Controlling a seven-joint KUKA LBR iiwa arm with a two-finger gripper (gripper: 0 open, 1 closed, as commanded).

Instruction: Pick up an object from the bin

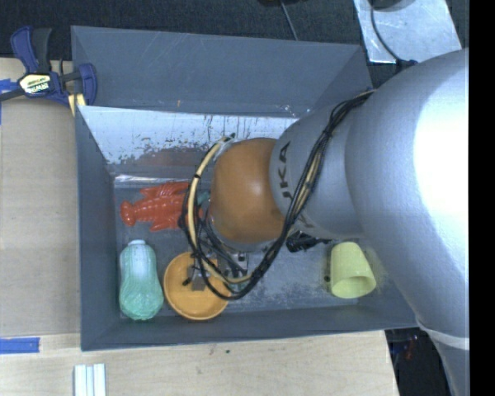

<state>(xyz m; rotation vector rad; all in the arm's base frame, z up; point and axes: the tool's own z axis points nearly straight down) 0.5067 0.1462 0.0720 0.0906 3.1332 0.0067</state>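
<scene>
Orange dish (187,302): round, shallow, smooth, by the bin's (231,81) front wall, left of middle.
Gripper (205,275): over the dish's right rim; how far open cannot be told.
Nearby: pale green bottle (140,280), front-left corner; bumpy red lobster (157,206) behind.

Inside the bin (231,81), the toy lobster (154,205) sits at the left toward the back wall. The bottle (139,280) lies in front of it in the front-left corner, with the round dish (190,295) just beside it on the right. The cup (351,271) is well apart, front right. The arm's wrist (243,190) hangs over the middle, overlapping the dish.
</scene>
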